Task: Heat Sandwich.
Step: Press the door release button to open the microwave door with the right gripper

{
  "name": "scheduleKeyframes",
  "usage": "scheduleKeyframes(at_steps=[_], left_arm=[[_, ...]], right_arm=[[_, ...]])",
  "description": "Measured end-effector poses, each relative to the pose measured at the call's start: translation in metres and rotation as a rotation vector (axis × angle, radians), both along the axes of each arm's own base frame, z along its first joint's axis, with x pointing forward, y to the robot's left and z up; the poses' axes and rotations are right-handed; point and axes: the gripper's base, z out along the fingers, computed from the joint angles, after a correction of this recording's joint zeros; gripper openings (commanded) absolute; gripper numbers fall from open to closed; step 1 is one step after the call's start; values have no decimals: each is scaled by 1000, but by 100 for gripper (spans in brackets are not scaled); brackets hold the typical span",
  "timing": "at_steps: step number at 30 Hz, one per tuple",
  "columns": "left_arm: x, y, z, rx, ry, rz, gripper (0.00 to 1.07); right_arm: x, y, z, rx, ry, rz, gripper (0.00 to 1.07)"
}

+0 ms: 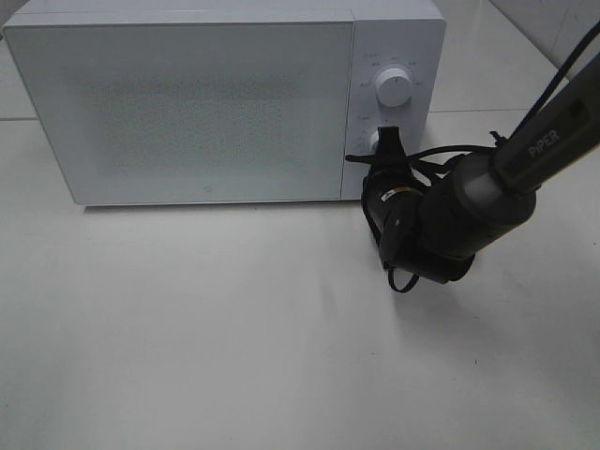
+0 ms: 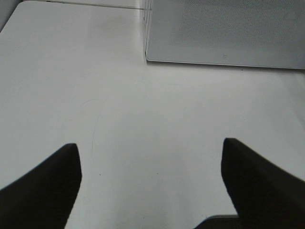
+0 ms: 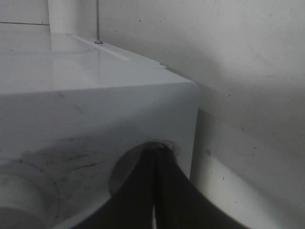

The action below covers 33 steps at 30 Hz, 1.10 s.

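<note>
- Exterior high view: white microwave (image 1: 187, 103) at the 12 o'clock end of the table (image 1: 234, 328), door closed.
- Right gripper (image 1: 388, 141) comes in from about 4 o'clock. Its tips are at the door button (image 1: 375, 142), which sits at 6 o'clock from the knob (image 1: 393, 87).
- Right wrist view: the fingers (image 3: 167, 191) are pressed flat together, nothing between them, tips touching the rim of the round button (image 3: 126, 171). The view is dim and close, so I cannot tell whether they bear on its face or only its edge.
- Left gripper (image 2: 150, 144) is spread wide and empty, hanging over bare table, with the microwave's lower front corner ahead of it.
- Sandwich: not seen in any view. Probably behind the closed door, though the speckled window shows nothing of it. Its heading and long axis cannot be read.

What could go wrong, as I judge it:
- Closed tips nudging a round button have little purchase. They could skate off the rim and leave the door shut.
- A push that is too hard could shove the light oven toward 12 o'clock instead of pressing the button in.
- The loose black cable (image 1: 441, 155) by the wrist lies close to the panel and could snag as the wrist rolls.
</note>
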Motion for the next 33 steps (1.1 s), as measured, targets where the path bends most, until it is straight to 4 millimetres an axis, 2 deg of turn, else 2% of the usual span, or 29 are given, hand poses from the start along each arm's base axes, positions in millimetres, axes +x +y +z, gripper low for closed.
scheduleKeyframes(at_steps=[33], left_arm=[[0, 0, 0, 0, 0, 0, 76]], right_arm=[[8, 7, -7, 50, -65, -64, 0]])
